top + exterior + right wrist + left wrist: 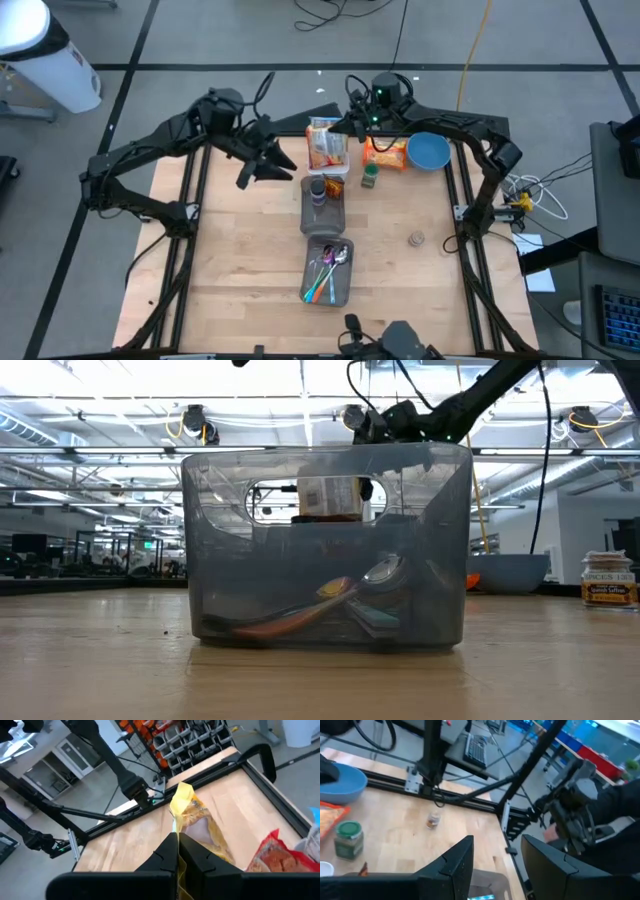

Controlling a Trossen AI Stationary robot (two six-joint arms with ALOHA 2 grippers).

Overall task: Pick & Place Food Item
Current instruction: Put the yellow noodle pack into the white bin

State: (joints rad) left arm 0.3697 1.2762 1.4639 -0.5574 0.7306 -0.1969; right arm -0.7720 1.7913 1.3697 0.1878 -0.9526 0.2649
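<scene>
— Yellow snack bag [192,822]: where do we see it?
— Pinched between our right gripper [178,845] fingers, lifted above the table [240,260], just behind the clear bins [323,205].
— And our left gripper [262,168]?
— Hovering beside those bins, fingers spread apart, holding nothing.

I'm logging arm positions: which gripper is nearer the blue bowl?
Right. The right gripper hangs just left of the blue bowl, shut on a yellow bag; the left gripper is farther left.
</scene>
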